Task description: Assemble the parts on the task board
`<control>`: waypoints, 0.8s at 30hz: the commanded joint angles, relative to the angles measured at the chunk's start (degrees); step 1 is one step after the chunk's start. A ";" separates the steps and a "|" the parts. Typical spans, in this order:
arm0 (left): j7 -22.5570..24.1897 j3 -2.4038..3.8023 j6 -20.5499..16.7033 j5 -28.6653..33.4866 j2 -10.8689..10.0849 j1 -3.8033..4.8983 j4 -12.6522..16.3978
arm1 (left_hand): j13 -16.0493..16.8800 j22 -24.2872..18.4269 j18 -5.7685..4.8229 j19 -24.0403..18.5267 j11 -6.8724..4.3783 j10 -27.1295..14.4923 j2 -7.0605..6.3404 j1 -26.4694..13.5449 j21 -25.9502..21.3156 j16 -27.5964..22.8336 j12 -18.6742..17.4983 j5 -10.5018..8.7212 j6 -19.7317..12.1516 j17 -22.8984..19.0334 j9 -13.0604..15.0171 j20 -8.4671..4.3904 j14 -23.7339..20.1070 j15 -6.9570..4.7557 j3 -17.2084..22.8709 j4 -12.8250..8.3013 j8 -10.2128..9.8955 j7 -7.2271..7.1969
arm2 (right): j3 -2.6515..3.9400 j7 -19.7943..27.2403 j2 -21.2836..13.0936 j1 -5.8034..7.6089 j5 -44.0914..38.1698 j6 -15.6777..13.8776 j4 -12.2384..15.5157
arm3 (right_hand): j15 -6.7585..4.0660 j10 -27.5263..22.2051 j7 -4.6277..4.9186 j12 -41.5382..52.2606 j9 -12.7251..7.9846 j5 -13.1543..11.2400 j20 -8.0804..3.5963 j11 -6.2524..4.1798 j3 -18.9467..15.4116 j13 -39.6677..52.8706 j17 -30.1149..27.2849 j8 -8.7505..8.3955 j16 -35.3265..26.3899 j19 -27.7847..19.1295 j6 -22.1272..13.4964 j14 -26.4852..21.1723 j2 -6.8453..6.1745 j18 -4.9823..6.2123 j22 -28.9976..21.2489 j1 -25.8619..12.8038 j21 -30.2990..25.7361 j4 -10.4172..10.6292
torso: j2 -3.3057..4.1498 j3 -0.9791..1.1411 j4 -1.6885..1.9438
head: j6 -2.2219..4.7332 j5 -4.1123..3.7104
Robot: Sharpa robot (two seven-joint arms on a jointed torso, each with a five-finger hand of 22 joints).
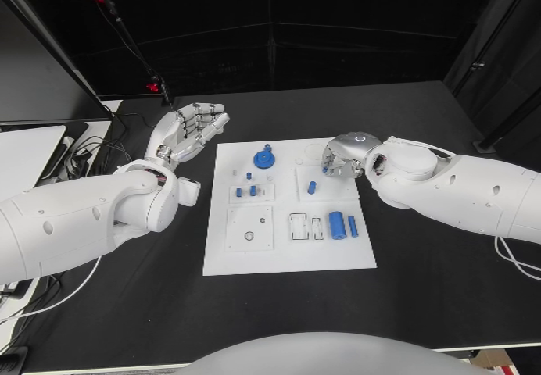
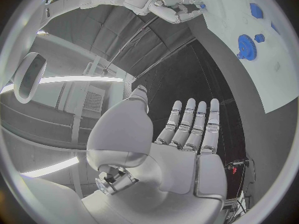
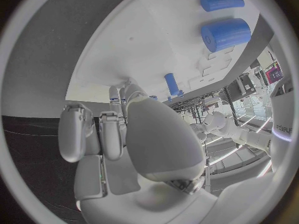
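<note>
Task board (image 1: 288, 262): flat white plate lay mid-surface.
Parts: blue gear (image 1: 264, 158) far side; fat cylinder (image 1: 336, 225) near right.
Left hand (image 1: 189, 130): fingers spread, empty (left of board).
Right hand (image 1: 344, 155): curled over far right; grasp unclear.

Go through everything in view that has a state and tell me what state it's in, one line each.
left hand: open, fingers straight, over the bare table beside the task board, holding nothing.
right hand: fingers curled down over the board's far right part; whether it holds anything cannot be told.
task board: flat on the table.
blue gear: on the board, untouched.
large blue cylinder: lying on its side.
thin blue cylinder: lying beside it.
</note>
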 commanded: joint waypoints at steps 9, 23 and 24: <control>6.17 0.05 0.45 0.16 0.15 0.07 -0.27 | -0.11 -0.14 -0.53 0.43 0.14 -0.50 0.73 -0.02 0.29 0.48 0.40 0.31 -0.40 -0.17 -0.08 0.01 -0.47 -0.13 0.13 -0.08 0.42 7.39 | -0.04 0.17 0.62 0.02 0.30 1.68 -0.15 | -0.87 1.84 -0.33 -0.81 0.12 -0.27 -0.76 -0.36 1.28 -0.08 11.86 -0.51 -0.08 0.66 1.52 5.38 -0.48 -0.12 10.91 -0.77 -0.34 0.02 | 0.02 0.05 0.07 | -0.25 0.09; 5.82 0.05 0.49 0.16 0.09 0.07 -0.36 | -0.13 -0.32 -0.55 0.45 0.15 -0.61 1.15 0.19 0.28 0.77 0.63 0.52 -0.58 -0.41 -0.13 0.01 -0.58 -0.12 0.02 -0.09 0.69 7.39 | -0.04 -0.87 1.04 0.02 0.29 3.41 -0.51 | -0.98 4.86 -0.66 -1.28 0.52 -0.27 -0.99 -0.80 2.75 -0.04 11.66 0.12 -0.18 0.49 4.51 5.35 -0.08 -0.05 10.75 -0.60 -0.75 -0.18 | 0.02 0.05 0.03 | -0.25 0.32; 5.81 0.05 0.49 0.16 0.08 0.07 -0.36 | -0.13 -0.36 -0.55 0.45 0.15 -0.63 1.24 0.24 0.28 0.83 0.68 0.57 -0.62 -0.46 -0.14 0.01 -0.61 -0.12 -0.01 -0.09 0.75 7.40 | -0.04 -0.87 1.04 0.02 0.27 3.31 -0.50 | -1.02 5.20 -0.71 -1.27 0.59 -0.27 -1.01 -0.86 2.92 -0.04 11.68 0.29 -0.16 0.52 4.95 5.35 0.03 -0.06 10.77 -0.48 -0.70 -0.23 | 0.01 0.05 -0.01 | -0.27 0.35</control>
